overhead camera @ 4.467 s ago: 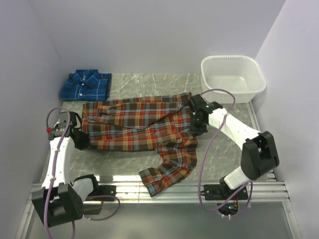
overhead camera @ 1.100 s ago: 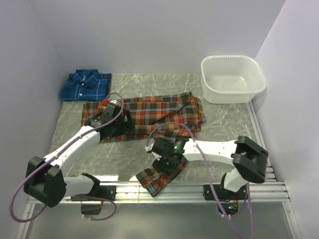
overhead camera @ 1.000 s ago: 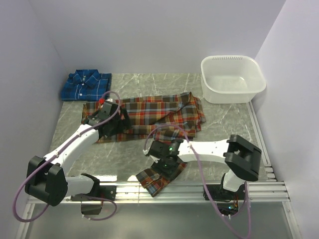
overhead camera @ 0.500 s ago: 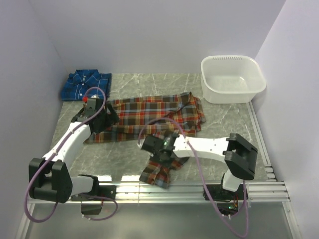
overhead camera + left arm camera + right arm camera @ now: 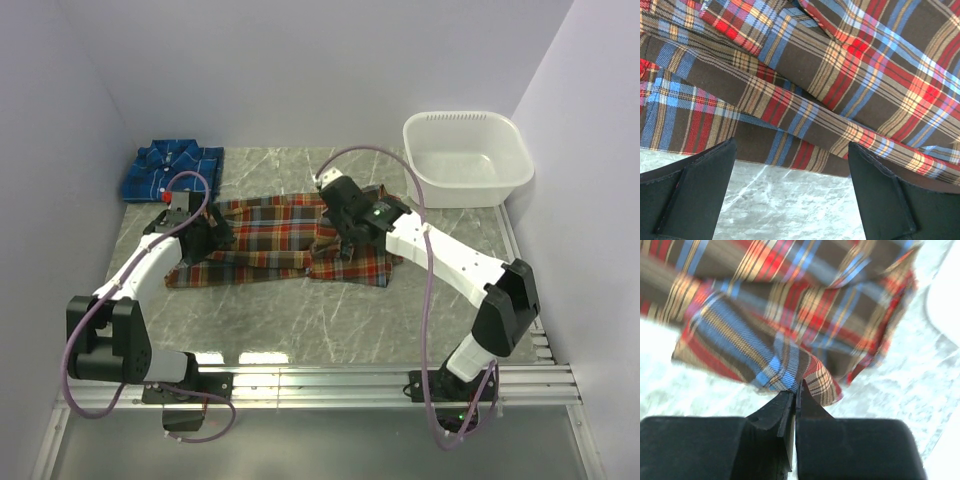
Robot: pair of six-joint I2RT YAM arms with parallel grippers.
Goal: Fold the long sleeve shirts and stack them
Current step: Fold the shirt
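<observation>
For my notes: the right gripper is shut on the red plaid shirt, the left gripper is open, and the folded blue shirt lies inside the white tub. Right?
The top view shows the folded blue shirt on the table, far left, not in the white tub. The right gripper is shut on the red plaid shirt; the left gripper is open.

The top view looks down from high at the near side over the whole desk (image 5: 300,320). Both wrist views face down, close above the red shirt (image 5: 270,235), which all three share.
</observation>
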